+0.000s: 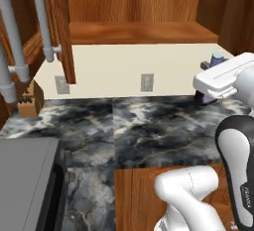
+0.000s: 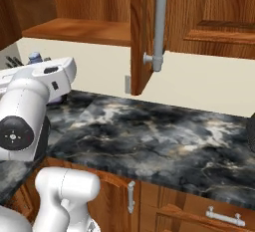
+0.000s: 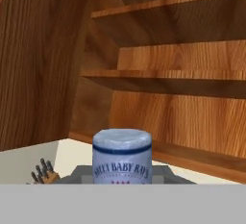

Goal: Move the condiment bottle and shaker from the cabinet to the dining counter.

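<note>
The hand [image 3: 122,182] grips the condiment bottle [image 3: 122,158] – below the cabinet [image 3: 168,74] shelves

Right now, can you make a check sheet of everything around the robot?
Surface: black-and-grey marbled stone wall counter, bare in the middle.
Job's things: small condiment bottle with pale cap and bluish-white label, upright in the hand; reddish-brown wooden cabinet, door open, the shelves in sight bare.
Clutter: wooden knife block with dark handles by the wall.
Hand: hand shut on the bottle.
Cables: nothing seen.
Surroundings: cream wall with grey outlets; long grey bar handle on the open door; wooden drawers with grey handles under the counter; grey flat-topped unit beside it.
</note>
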